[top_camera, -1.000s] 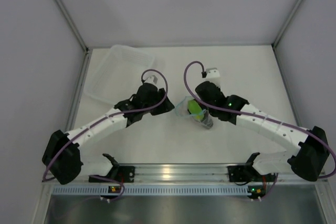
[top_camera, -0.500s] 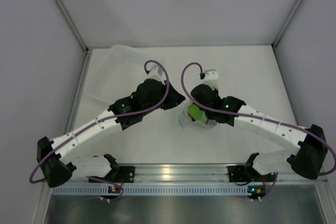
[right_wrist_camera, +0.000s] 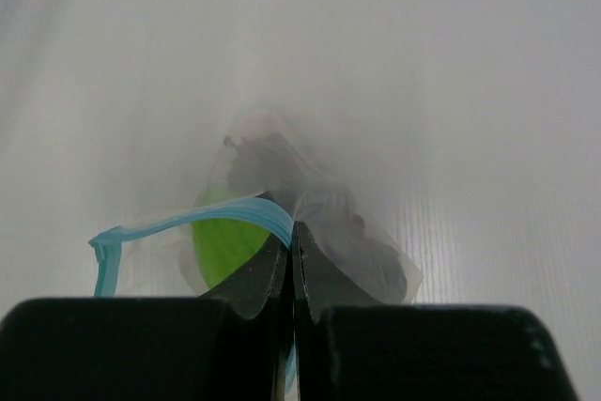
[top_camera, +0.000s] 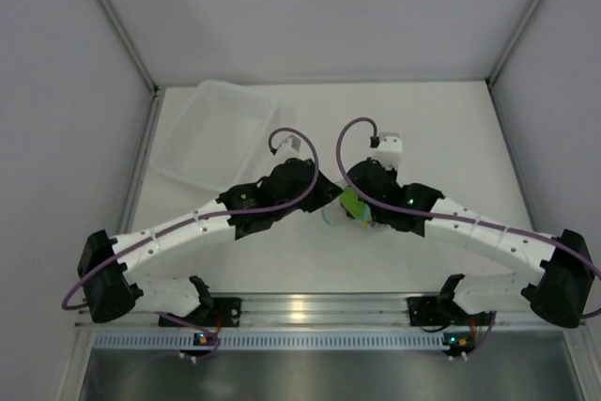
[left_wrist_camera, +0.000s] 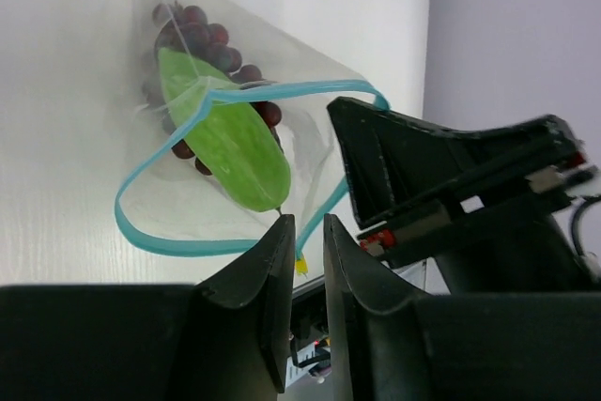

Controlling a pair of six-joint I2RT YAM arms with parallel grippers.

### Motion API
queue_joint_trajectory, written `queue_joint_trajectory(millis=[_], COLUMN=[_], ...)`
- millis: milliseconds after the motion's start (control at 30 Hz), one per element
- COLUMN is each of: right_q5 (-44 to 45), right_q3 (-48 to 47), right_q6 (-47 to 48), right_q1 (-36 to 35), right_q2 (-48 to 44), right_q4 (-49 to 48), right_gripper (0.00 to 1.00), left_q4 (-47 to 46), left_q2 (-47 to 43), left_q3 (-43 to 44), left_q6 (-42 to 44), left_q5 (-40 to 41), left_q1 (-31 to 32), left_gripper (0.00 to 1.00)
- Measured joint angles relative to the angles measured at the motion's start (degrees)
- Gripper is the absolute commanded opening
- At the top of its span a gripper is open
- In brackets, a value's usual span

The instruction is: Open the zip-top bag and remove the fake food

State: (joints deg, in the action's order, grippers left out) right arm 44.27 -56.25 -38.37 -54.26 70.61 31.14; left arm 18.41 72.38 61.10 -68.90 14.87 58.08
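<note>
Two grippers are met at the zip-top bag (top_camera: 334, 217) near the middle of the table (top_camera: 441, 129), just ahead of the two arms. The right gripper (right_wrist_camera: 292, 253) is clenched on the bag's rim, its fingers pressed together over the light blue zip strip (right_wrist_camera: 230, 210). In the left wrist view the mouth of the bag (left_wrist_camera: 310, 100) is seen spread wide, the strip drawn into an open loop. The left gripper (left_wrist_camera: 303, 241) is held at the near side of that loop with only a narrow gap between its fingers; the strip runs into the gap, but whether it is pinched cannot be told. Inside the bag the green piece (left_wrist_camera: 230, 143) is laid over the grape bunch (left_wrist_camera: 202, 39). A translucent tub (top_camera: 211, 133) is set well apart at the far left
</note>
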Motion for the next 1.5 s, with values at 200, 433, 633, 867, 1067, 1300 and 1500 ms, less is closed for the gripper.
queue_joint_trajectory(millis=[200, 433, 633, 867, 1067, 1300, 1500], right_q5=[0.98, 1.09, 0.87, -1.95, -3.96, -5.01, -5.2], right_q3=[2.64, 5.51, 8.24, 11.74, 14.38, 16.48, 16.5], right_q6=[-2.16, -2.8, -3.08, -3.26, -3.54, -3.91, -3.85], right_q1=[-0.02, 0.0, 0.15, 1.18, 1.53, 1.57, 1.68], right_q2=[-2.51, -4.04, -7.65, -11.76, -14.08, -16.74, -18.56], right_q4=[-2.49, -4.68, -5.35, -6.88, -8.83, -9.68, -9.66], right_gripper=[0.0, 0.0, 0.0, 0.0, 0.0, 0.0, 0.0], left_q4=[-1.03, -4.87, -6.08, -8.57, -11.91, -14.62, -15.47], left_q2=[4.28, 10.78, 15.06, 18.23, 19.43, 20.72, 24.24], left_q3=[-1.64, -1.79, -1.77, -1.77, -1.77, -1.77, -1.68], left_q6=[-2.97, -5.05, -6.23, -6.69, -7.89, -9.01, -9.25], left_q5=[-1.29, -4.72, -6.16, -6.73, -7.21, -7.08, -7.43], left_q1=[0.02, 0.02, 0.02, 0.04, 0.07, 0.7, 1.01], left_gripper=[0.31, 0.35, 0.48, 0.51, 0.51, 0.58, 0.63])
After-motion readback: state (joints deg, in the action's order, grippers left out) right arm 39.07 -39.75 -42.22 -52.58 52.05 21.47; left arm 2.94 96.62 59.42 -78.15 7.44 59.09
